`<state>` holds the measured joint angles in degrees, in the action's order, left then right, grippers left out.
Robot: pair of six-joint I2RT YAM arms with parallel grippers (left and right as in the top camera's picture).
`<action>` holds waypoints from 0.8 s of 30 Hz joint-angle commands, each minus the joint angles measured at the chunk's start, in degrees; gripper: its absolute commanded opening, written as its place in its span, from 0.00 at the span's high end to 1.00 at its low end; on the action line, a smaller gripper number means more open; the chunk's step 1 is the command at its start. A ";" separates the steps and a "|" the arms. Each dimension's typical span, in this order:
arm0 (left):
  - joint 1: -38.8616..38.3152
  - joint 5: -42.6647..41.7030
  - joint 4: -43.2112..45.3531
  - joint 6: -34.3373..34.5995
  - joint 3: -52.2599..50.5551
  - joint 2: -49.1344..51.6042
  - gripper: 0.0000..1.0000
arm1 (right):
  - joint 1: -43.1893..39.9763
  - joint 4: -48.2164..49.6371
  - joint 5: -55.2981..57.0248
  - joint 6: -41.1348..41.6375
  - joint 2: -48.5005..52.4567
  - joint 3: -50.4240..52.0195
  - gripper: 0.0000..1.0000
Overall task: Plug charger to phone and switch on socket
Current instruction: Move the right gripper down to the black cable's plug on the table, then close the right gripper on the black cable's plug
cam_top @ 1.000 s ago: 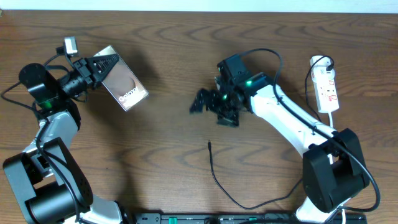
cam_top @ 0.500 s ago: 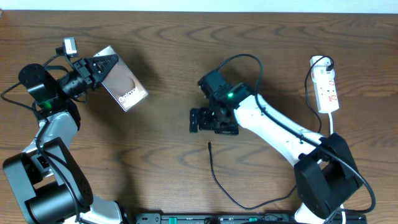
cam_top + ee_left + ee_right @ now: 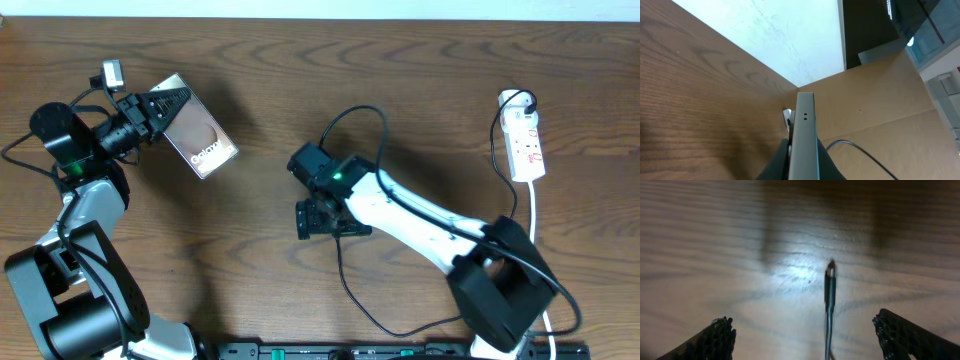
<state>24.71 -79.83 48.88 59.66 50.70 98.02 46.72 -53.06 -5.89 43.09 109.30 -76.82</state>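
Brown wood tabletop (image 3: 300,90), pale wall strip along the far edge.

**Change over the last second:**
- The right gripper (image 3: 318,217) has swung from mid-table down and toward the left arm's side.
- It now sits right over the free end of the charger (image 3: 347,285).
- In the overhead view the gripper body hides the tip, and only the thin black cable trails out below it toward the near edge.
- The jaws have started to narrow a little.
- Judgement: this is the reach for the plug tip, and the grasp is not yet made. Plugging in and the switch are both still to do, so the task is early.

**Jaws:**
- Right wrist view: the right gripper (image 3: 807,330) is wide open, with one finger in each bottom corner.
- The charger tip (image 3: 829,275) lies flat on the wood between and just ahead of the fingers (image 3: 715,337), slightly nearer one side.
- Neither finger touches the tip, and nothing is held.
- The left gripper (image 3: 165,103) is clamped on one end of the phone (image 3: 198,127), holding it up off the tabletop at the far side.
- The phone's brown screen faces the overhead camera, and its other end points toward the middle.
- Left wrist view shows the phone (image 3: 804,135) edge-on between the closed jaws.

The socket (image 3: 524,140) lies well in from the far edge on the right arm's side, well apart from both grippers.
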 commanded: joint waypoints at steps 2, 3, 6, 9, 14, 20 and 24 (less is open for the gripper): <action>0.13 -1.18 0.52 -0.74 0.04 0.04 0.93 | 0.24 0.04 1.46 1.29 3.08 -0.11 0.15; 0.13 -1.18 0.52 -0.74 0.04 0.04 0.92 | 0.24 0.04 1.49 1.49 3.19 -0.11 0.17; 0.13 -1.18 0.52 -0.74 0.04 0.04 0.92 | 0.26 -0.09 1.57 1.92 3.37 -0.11 0.25; 0.13 -1.18 0.52 -0.74 0.04 0.04 0.92 | 0.26 -0.20 1.95 2.34 3.48 -0.11 0.33; 0.13 -1.18 0.52 -0.74 0.04 0.04 0.92 | 0.26 -0.55 1.42 3.82 5.49 -0.11 0.40; 0.13 -1.18 0.52 -0.74 0.04 0.04 0.93 | 0.00 -1.03 -0.31 3.80 6.25 -0.11 0.41; 0.13 -1.18 0.52 -0.74 0.04 0.04 0.93 | 0.17 -1.57 -0.72 3.85 6.38 -0.11 0.41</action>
<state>24.71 -79.83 48.88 59.68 50.70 98.02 46.72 -54.35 -6.11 46.06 115.13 -76.82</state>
